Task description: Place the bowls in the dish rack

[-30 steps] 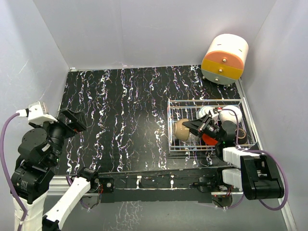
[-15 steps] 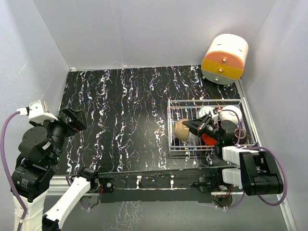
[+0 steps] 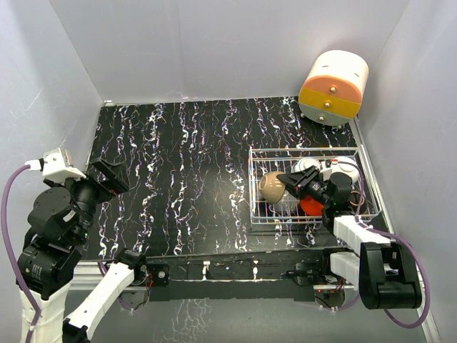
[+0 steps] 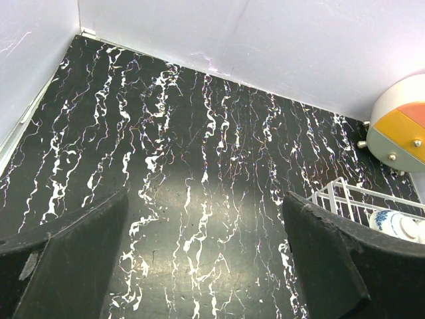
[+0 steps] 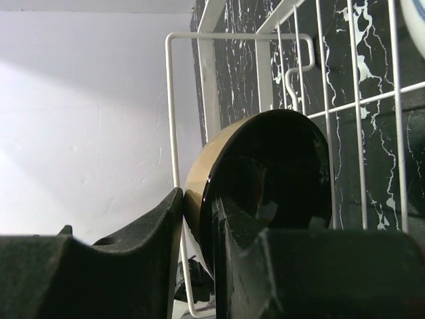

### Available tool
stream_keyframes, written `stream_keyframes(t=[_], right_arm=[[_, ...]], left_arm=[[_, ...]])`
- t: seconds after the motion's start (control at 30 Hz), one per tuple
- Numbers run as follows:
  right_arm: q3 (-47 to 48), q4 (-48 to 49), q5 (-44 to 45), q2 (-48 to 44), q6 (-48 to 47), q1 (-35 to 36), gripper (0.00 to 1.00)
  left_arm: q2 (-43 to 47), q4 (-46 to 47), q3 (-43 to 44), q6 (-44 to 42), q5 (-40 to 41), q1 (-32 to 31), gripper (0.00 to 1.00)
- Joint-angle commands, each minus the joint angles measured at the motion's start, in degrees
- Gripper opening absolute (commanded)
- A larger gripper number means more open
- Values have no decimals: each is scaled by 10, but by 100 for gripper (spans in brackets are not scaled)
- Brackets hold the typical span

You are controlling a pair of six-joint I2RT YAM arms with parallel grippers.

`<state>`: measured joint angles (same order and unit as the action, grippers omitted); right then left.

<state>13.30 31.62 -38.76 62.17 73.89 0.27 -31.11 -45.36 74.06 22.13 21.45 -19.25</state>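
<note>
The tan-gold bowl (image 3: 271, 186) stands on its edge at the left end of the wire dish rack (image 3: 307, 149). My right gripper (image 3: 289, 183) is starting to open around its rim. In the right wrist view one finger is at the tan outside (image 5: 199, 179) and the other sits in the glossy dark inside, with the gripper (image 5: 197, 199) close to the rack's end wire (image 5: 171, 100). A red-orange bowl (image 3: 310, 206), a blue-and-white bowl (image 3: 307, 166) and a white bowl (image 3: 346, 166) lie in the rack behind the arm. My left gripper (image 3: 107, 175) hangs open and empty at the far left (image 4: 206, 198).
A round cream-and-orange drawer cabinet (image 3: 333, 87) stands at the back right corner, beyond the rack. Grey walls close in the black marbled table (image 3: 178, 157) on three sides. The left wrist view shows the rack corner with the blue-and-white bowl (image 4: 392, 221).
My right gripper has lowered and turned the tan-gold bowl, which now stands more upright and slightly further back in the rack. The left arm has barely moved.
</note>
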Motion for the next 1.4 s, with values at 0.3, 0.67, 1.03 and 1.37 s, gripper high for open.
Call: stream_keyframes(t=[0.3,0.67,1.03,1.37], right_arm=[[39,-232,79,-47,-129,-19,39],[125,-376,140,-54,-251,-19,48],[155,-429,177,-51,-317,-19,49],[183,-468,199,-52,-373,-19,50]], left_arm=[[-4,6,6,-3,-2,-2,97],[-3,18,-8,4,-12,-2,97],[-2,29,-22,8,-18,-2,97],[-4,36,-30,11,-22,-2,97]])
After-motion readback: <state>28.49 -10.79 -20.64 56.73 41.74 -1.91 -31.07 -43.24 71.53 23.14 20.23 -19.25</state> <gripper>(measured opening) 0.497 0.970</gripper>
